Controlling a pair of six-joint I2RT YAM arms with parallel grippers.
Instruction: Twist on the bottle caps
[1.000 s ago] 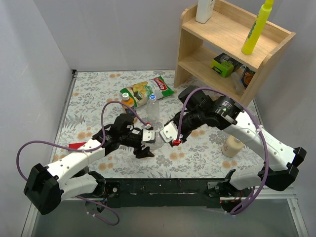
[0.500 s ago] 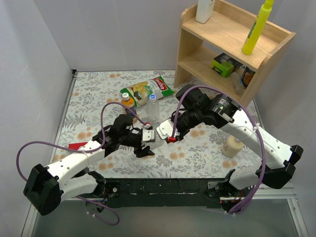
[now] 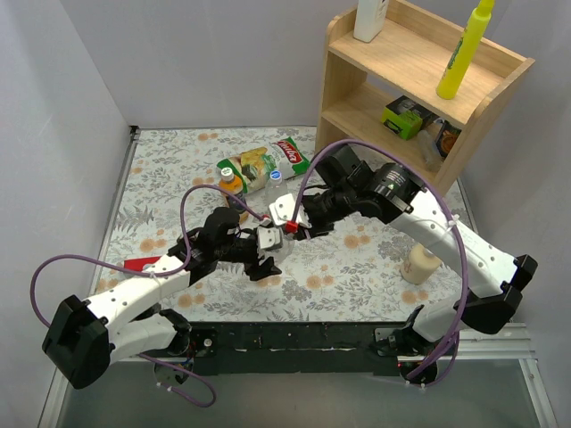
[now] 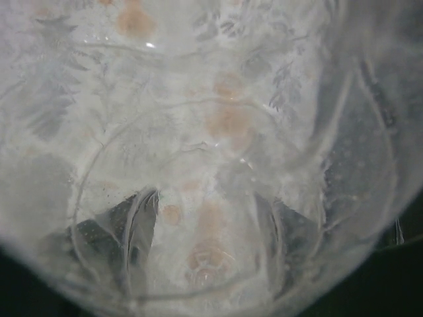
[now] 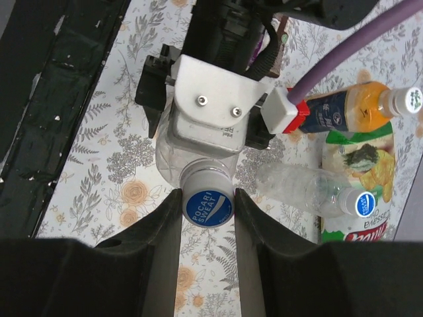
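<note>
My left gripper (image 3: 265,247) is shut on a clear bottle (image 5: 173,155) and holds it up above the floral mat; in the left wrist view the bottle (image 4: 218,119) fills the frame. My right gripper (image 3: 284,229) is over it, its fingers shut on the blue cap (image 5: 208,206) that sits on the bottle's neck. A second clear bottle (image 5: 301,188) with a blue cap (image 5: 365,203) stands beside it. The orange bottle (image 5: 350,109) with a whitish-green cap (image 5: 413,99) stands beyond; it also shows in the top view (image 3: 230,181).
A snack bag (image 3: 268,160) lies behind the bottles. A wooden shelf (image 3: 357,116) stands at the back right with a tall yellow bottle (image 3: 464,49) on it. A cream pump bottle (image 3: 419,265) stands at the right. A red object (image 3: 143,264) lies at the left.
My right gripper has moved left and away from the bases, ending on top of the bottle that my left gripper holds. The left arm has hardly moved.
</note>
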